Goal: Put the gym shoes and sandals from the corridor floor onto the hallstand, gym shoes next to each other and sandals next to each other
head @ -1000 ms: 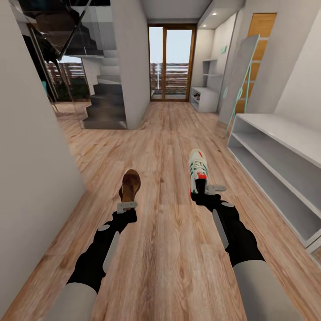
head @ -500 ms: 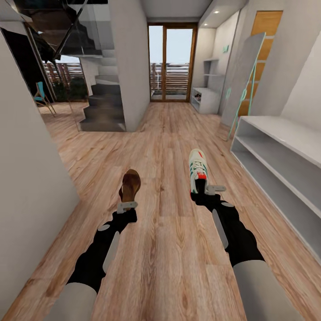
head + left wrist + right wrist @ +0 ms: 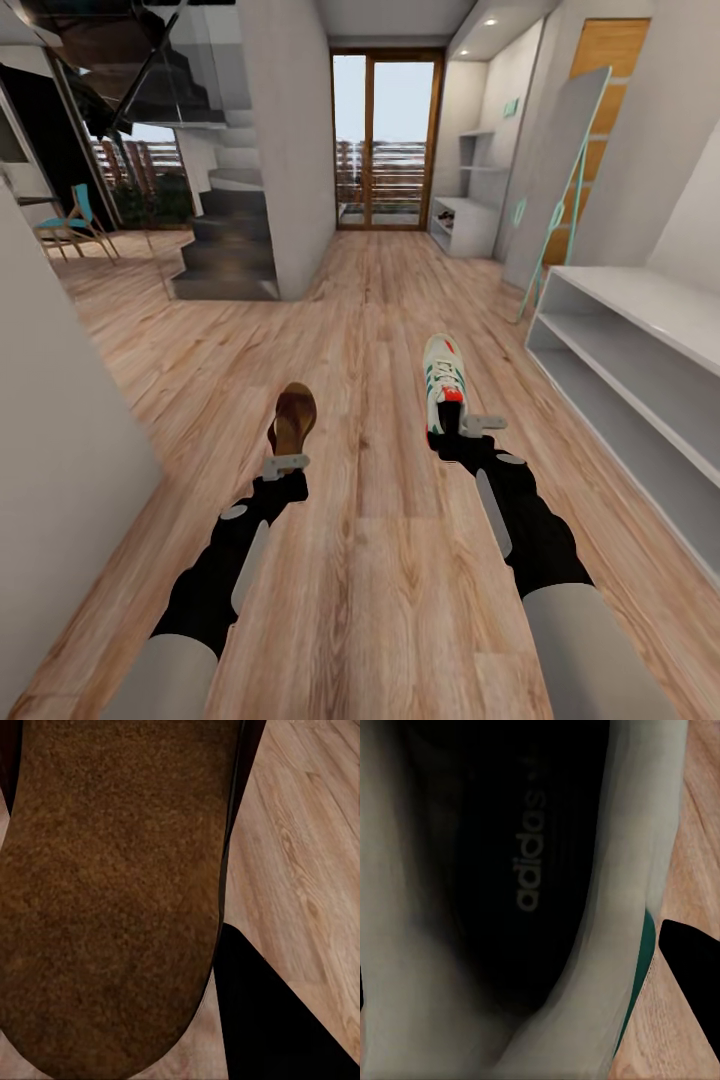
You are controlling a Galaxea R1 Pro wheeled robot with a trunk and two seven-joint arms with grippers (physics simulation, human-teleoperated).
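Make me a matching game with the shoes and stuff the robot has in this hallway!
Things:
1. brown sandal
2. white gym shoe
3. shoe rack
4. blue chair

Places:
A. against the wall on the robot's right
B. at the left gripper
C. far off on the left, beyond the stairs
D. at the right gripper

Pairs: 1-B, 2-D, 3-A, 4-C
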